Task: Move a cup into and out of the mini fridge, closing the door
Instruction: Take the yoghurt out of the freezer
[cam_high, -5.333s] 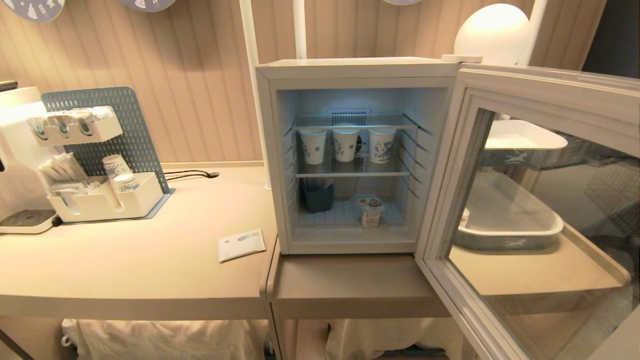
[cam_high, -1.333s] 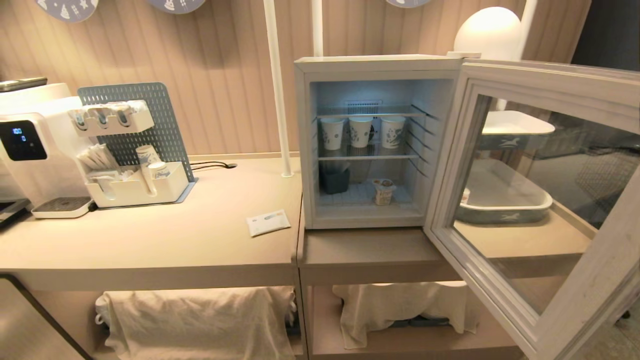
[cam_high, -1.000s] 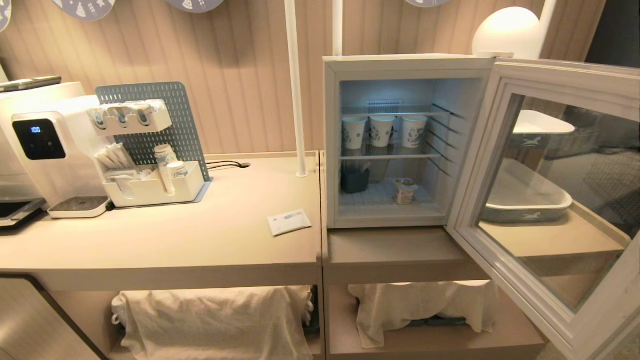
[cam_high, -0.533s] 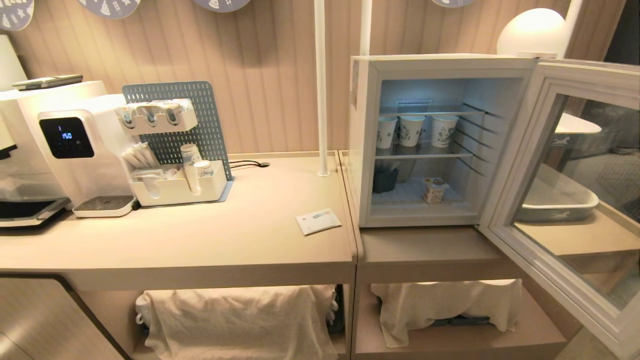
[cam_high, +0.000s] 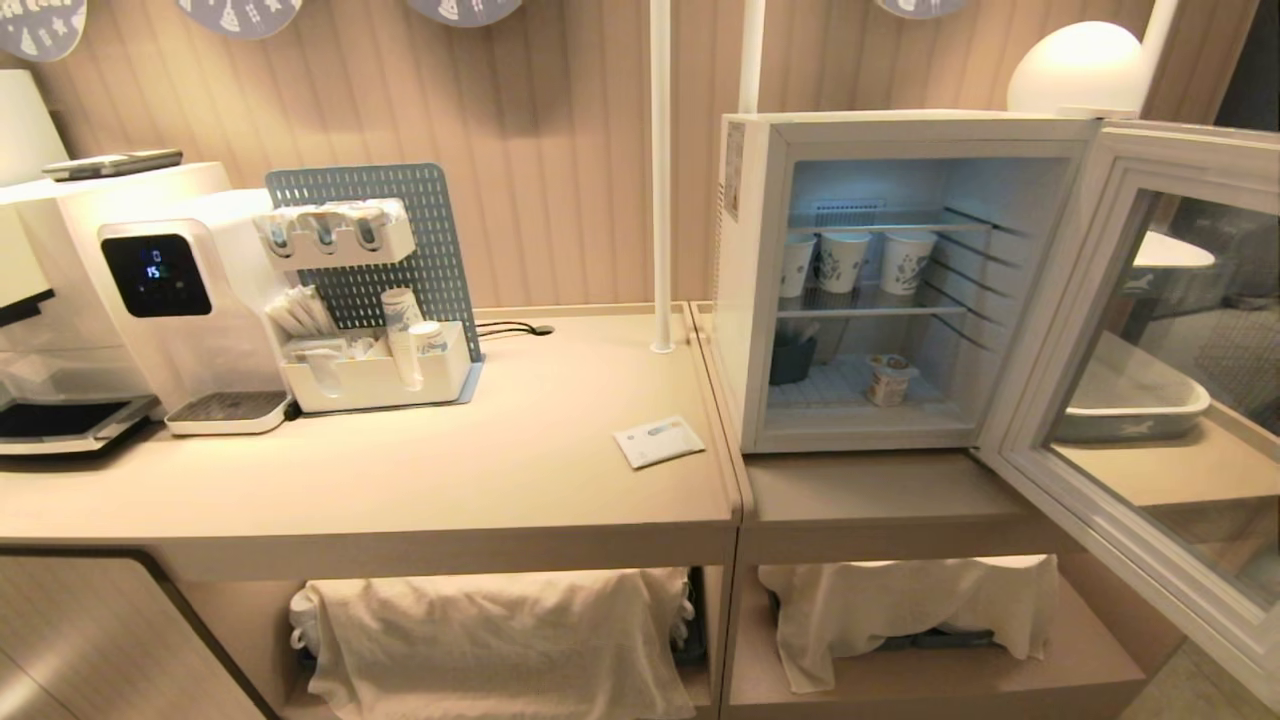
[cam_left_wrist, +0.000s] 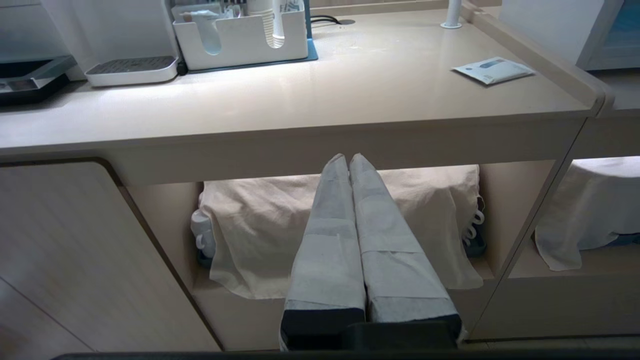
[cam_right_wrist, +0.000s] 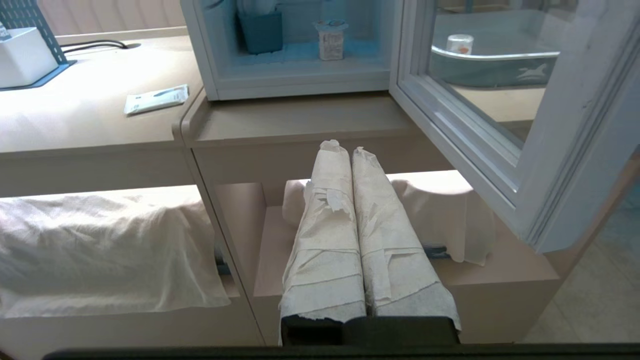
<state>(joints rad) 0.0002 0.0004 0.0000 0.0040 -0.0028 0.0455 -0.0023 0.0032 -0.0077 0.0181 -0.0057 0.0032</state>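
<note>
- Cup with its yellow-orange foil lid stands upright on the bottom floor of the mini fridge, seen from the head; a dark bin sits to its left, three paper cups line the glass shelf above, and the door hangs wide open to the right. A small packet lies on the counter just beside the fridge
- From the left wrist, the left gripper is pressed closed, empty, low in front of the counter edge, with a draped cloth on the shelf behind it
- From the right wrist, the right gripper is likewise closed on nothing, below the fridge ledge, well apart from the cup
</note>
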